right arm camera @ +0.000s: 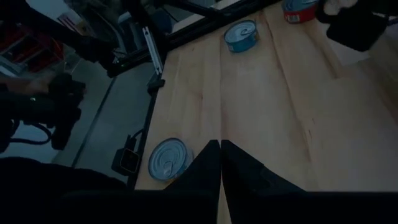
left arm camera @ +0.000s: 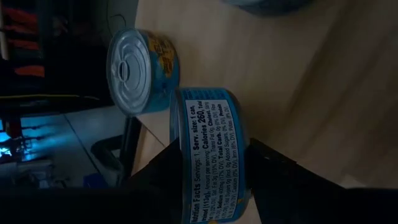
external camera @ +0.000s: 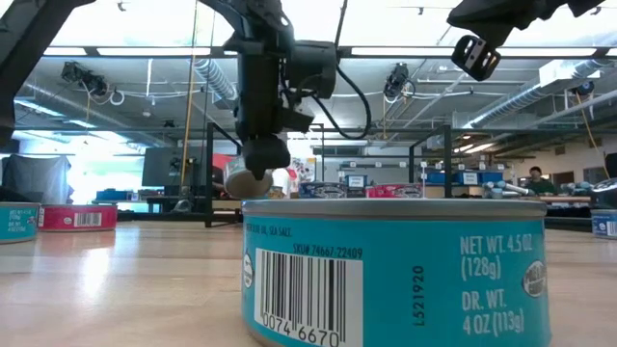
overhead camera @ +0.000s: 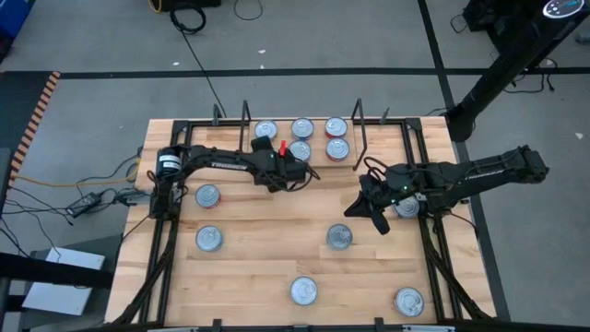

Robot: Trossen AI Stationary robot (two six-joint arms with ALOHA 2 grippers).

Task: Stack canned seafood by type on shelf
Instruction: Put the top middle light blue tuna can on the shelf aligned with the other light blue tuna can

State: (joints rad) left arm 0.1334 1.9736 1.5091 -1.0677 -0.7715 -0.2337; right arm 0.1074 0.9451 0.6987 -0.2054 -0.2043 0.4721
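1. The left gripper (overhead camera: pixel 297 164) reaches over the narrow light-wood shelf (overhead camera: pixel 315 120) at the far edge of the big wooden tabletop (overhead camera: pixel 267 249); its jaws stand partly apart, closed around a flat round blue-labelled tin (left arm camera: pixel 211 155).
2. In the left wrist view the held tin sits between the two dark fingers (left arm camera: pixel 155 171), its label with small print facing the camera.
3. Just beside the held tin, a second blue-labelled tin with a shiny silver pull-tab lid (left arm camera: pixel 138 71) rests at the board's edge; whether the two touch cannot be told.
4. From above, five silver-lidded tins show on the shelf: one on the left (overhead camera: pixel 265 131), two in the middle (overhead camera: pixel 302 128) and two on the right (overhead camera: pixel 336 127), (overhead camera: pixel 337 148), with the left gripper just in front of the middle ones.
5. The right gripper (overhead camera: pixel 369 210) hangs over the tabletop's right side, well apart from the shelf, with its jaws pressed together and nothing between them.
6. Loose tins lie scattered on the tabletop: two at the left (overhead camera: pixel 208 195), (overhead camera: pixel 209 238), one near the centre (overhead camera: pixel 339 237), two at the near edge (overhead camera: pixel 303 291), (overhead camera: pixel 408 301).
7. In the low view a large teal-labelled tin with a barcode (external camera: pixel 395 275) fills the foreground, and a red-labelled tin (external camera: pixel 77 217) stands at the far left.
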